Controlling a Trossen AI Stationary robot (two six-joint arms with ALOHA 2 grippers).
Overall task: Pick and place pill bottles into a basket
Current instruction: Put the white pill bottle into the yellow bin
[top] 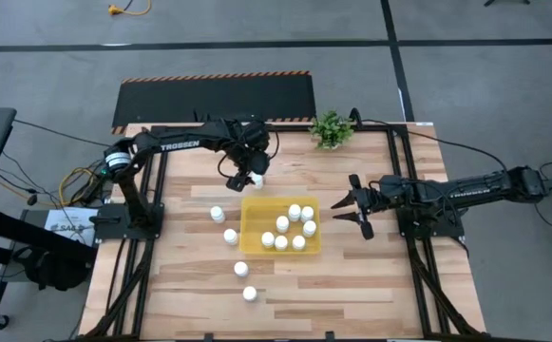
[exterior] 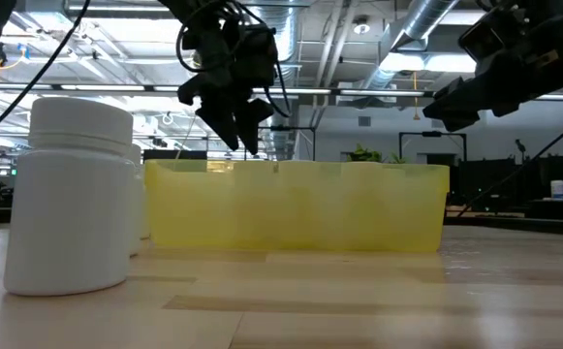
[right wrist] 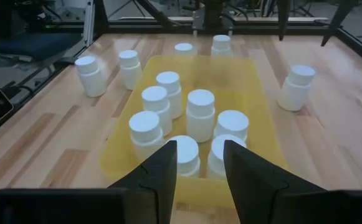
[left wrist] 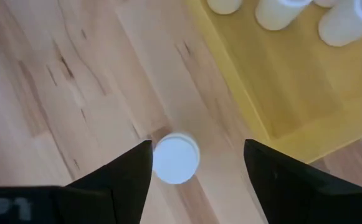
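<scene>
Table of pale wood planks, seen from above, with a shallow yellow basket near its centre. Seven white pill bottles stand upright inside the basket, grouped toward its right half. Five more bottles stand on the wood: one left of the basket, one just beside its left wall, two nearer the front edge, and one just beyond the basket's far left corner.

Left gripper, reaching in from the left arm, hangs over that far bottle. In the left wrist view its two dark fingers stand apart on either side of the bottle's round cap; one finger looks close to the cap, the other is clear of it, so the bottle is bracketed but not clamped. The basket's corner lies just beside this bottle.

Right gripper waits to the right of the basket, clear of it, its fingers only partly drawn in and holding nothing.

A small green plant sits at the table's far edge.
</scene>
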